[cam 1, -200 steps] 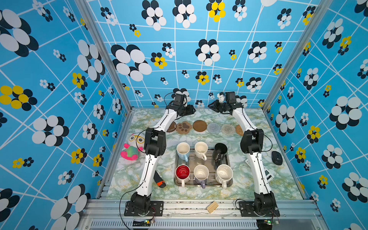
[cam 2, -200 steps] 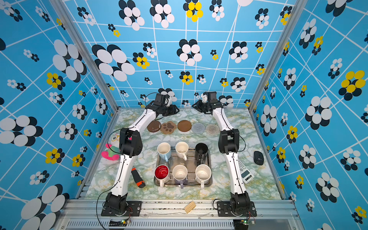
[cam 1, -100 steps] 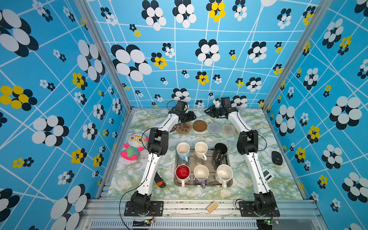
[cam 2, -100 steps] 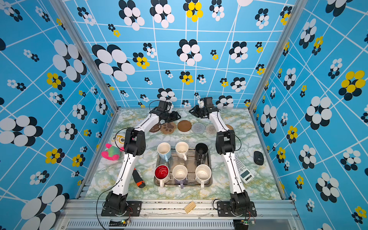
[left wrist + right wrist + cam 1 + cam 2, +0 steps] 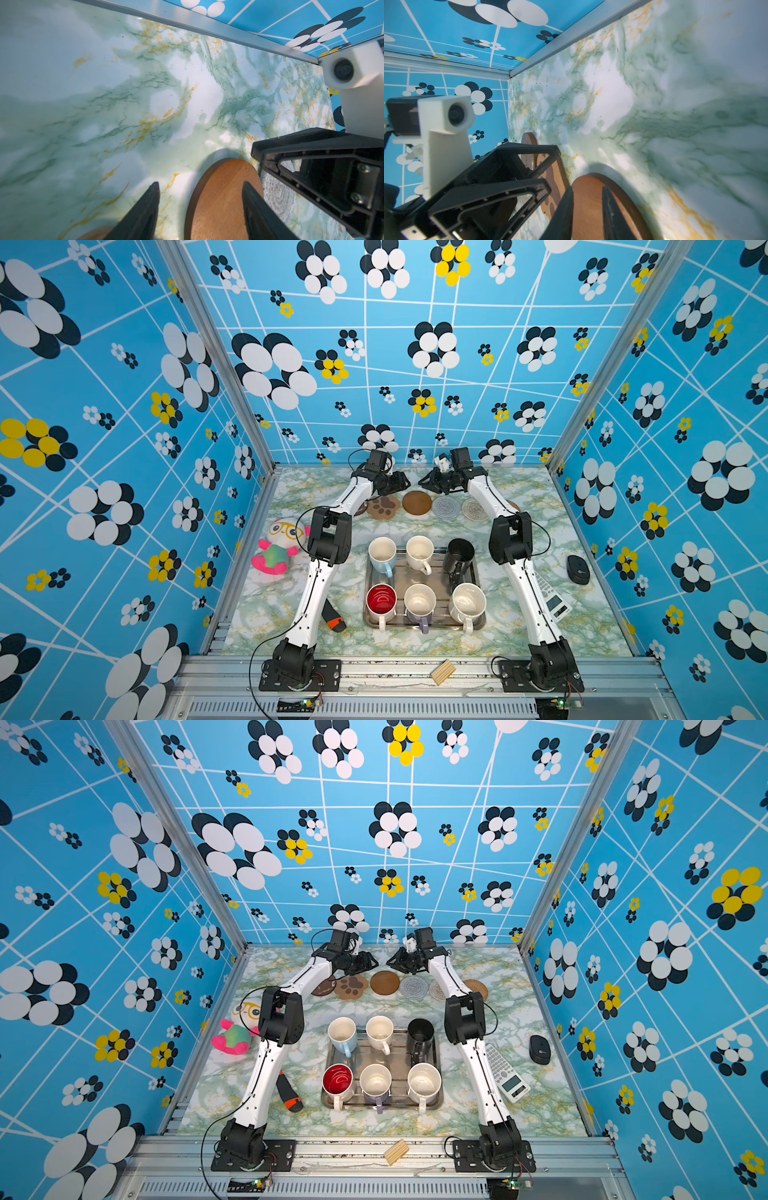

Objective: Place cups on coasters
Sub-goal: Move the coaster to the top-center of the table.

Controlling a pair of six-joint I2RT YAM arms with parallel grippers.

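Cups: six, upright, all on the tray (image 5: 434, 578) at the centre of the counter (image 5: 590, 622); none on a coaster.
Far row: blue cup (image 5: 382, 553) at 11 o'clock, far cream cup (image 5: 419, 551) at 12, black cup (image 5: 459, 553) at 1.
Near row: red-lined cup (image 5: 381, 600) at 7, lavender cup (image 5: 419, 602) at 6, near cream cup (image 5: 468, 602) at 5.
Coasters: six, all bare, in one row at 12 o'clock from the tray. From 11 to 1: dark disc (image 5: 323, 988) half under the left arm, paw (image 5: 384, 507), brown disc (image 5: 417, 502), grey mat (image 5: 446, 507), whitish mat (image 5: 471, 511), rattan round (image 5: 478, 988).
Left hand (image 5: 201, 184): jaws wide, empty, over the brown disc's 9 o'clock edge.
Right hand (image 5: 587, 188): jaws narrow, nothing between them, over the same disc from 3 o'clock.
Hands: two, tips facing, apart.
Other: one plush (image 5: 276, 547) at 9, one mouse (image 5: 577, 570) at 3, one calculator (image 5: 555, 601) at 4, one orange-tipped tool (image 5: 334, 616) at 7.
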